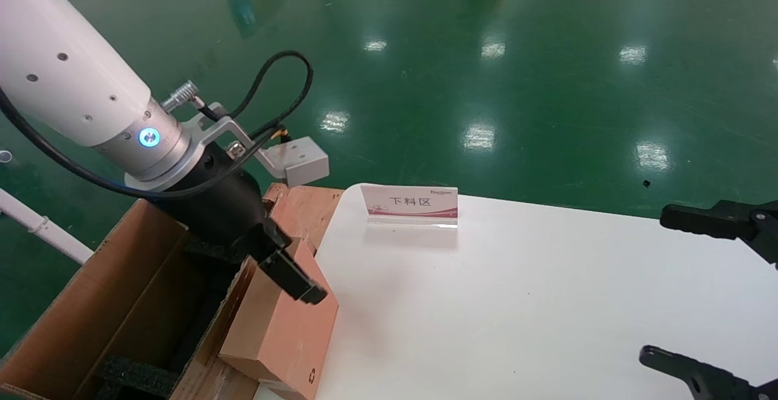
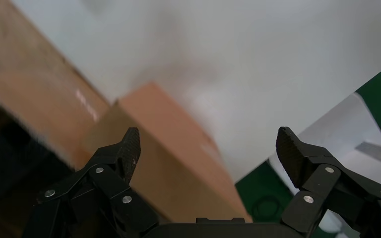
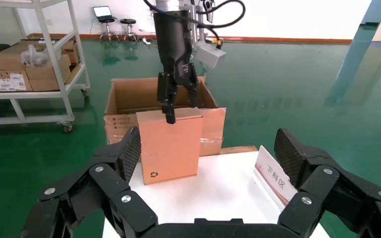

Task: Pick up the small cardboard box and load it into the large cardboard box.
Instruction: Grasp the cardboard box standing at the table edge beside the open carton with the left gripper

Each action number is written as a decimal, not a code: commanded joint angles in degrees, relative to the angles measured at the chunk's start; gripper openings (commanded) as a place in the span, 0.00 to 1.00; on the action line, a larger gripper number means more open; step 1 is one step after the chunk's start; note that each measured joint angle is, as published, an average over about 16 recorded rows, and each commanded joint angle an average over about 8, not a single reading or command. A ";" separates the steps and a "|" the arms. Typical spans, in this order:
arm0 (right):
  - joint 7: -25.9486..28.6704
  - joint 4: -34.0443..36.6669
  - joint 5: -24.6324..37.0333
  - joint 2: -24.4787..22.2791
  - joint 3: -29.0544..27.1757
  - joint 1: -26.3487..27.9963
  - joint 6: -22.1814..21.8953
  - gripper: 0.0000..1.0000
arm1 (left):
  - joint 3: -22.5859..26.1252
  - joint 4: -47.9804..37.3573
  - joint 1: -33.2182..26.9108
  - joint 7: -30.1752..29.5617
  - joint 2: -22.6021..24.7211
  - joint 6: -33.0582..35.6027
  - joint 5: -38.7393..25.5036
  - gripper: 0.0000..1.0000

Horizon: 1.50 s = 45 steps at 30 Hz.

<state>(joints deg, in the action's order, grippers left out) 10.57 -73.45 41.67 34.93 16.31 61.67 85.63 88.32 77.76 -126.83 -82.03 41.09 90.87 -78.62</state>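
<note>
Cardboard, plain brown and smooth-faced: the small cardboard box (image 1: 285, 327) stands at lower left of the head view, on the left edge of the white table (image 1: 547, 303), w/ a small black recycling symbol near its lower corner. In the right wrist view the same box (image 3: 169, 146) reads as an upright rectangular slab in mid-frame, leaning against or just beside the front wall of the large cardboard box (image 3: 124, 111); contact can't be told for sure.

Left gripper (image 1: 285, 269), black, on a white arm w/ a silver cuff and blue ring light, sits at the small box's top edge. Its fingers (image 2: 129, 148), ribbed black pads, are spread wide in the left wrist view and grip nothing; the box top lies between and below them.

Large cardboard box (image 1: 121, 303) fills the lower left corner of the head view: corrugated walls, flaps up, black foam strips inside, glossy tape on its front in the right wrist view.

Right gripper (image 1: 717, 290) is parked at the right edge of the head view over the table, jaws wide apart, empty.

Clear acrylic sign (image 1: 410, 204) w/ a pink-striped card stands at the back left corner of the table.
</note>
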 commanded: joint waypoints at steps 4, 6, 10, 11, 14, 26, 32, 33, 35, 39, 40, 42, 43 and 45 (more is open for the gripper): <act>-0.01 0.00 -0.01 -0.01 0.02 0.00 -0.01 1.00 | 8.20 -0.02 -4.61 -3.57 2.09 -0.13 0.88 1.00; -0.01 0.00 -0.02 -0.01 0.03 0.01 -0.01 1.00 | 11.14 -0.02 -6.22 -4.86 2.97 -0.22 1.37 1.00; -0.02 0.00 -0.03 -0.02 0.04 0.01 -0.02 1.00 | 16.60 -0.03 -8.81 -7.22 4.66 -0.51 2.38 1.00; -0.02 0.00 -0.03 -0.02 0.05 0.01 -0.02 1.00 | 17.79 -0.03 -9.30 -7.73 5.04 -0.60 2.61 1.00; -0.03 0.00 -0.04 -0.03 0.06 0.01 -0.03 1.00 | 21.05 -0.03 -10.34 -9.11 6.09 -0.98 3.26 1.00; -0.05 0.00 -0.07 -0.04 0.11 0.02 -0.05 1.00 | 27.09 -0.02 -10.92 -11.27 7.31 -3.53 5.08 1.00; -0.07 0.00 -0.09 -0.05 0.13 0.03 -0.06 1.00 | 27.52 -0.03 -10.71 -10.80 6.15 -5.01 5.80 1.00; -0.07 0.00 -0.09 -0.06 0.14 0.03 -0.06 1.00 | 27.56 -0.04 -10.54 -10.68 5.95 -5.35 5.86 1.00; -0.07 0.00 -0.10 -0.06 0.14 0.03 -0.06 1.00 | 27.64 -0.05 -10.08 -10.41 5.52 -6.12 5.91 1.00; -0.08 0.00 -0.11 -0.07 0.16 0.03 -0.07 1.00 | 27.86 -0.07 -8.88 -9.90 4.88 -7.85 5.58 1.00; -0.08 0.00 -0.11 -0.07 0.16 0.03 -0.07 1.00 | 27.92 -0.08 -8.57 -9.81 4.75 -8.27 5.43 1.00; -0.09 0.00 -0.12 -0.07 0.17 0.04 -0.07 1.00 | 28.07 -0.08 -8.03 -9.69 4.58 -8.99 5.08 1.00; -0.09 0.00 -0.12 -0.07 0.17 0.04 -0.08 1.00 | 28.15 -0.08 -7.80 -9.66 4.51 -9.29 4.89 1.00; -0.09 0.00 -0.12 -0.08 0.18 0.04 -0.08 1.00 | 28.32 -0.07 -7.42 -9.68 4.39 -9.77 4.50 1.00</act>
<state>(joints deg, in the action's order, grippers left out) 10.48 -73.45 41.55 34.86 16.49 61.70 85.55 116.66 77.69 -134.43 -91.81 45.54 81.38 -74.12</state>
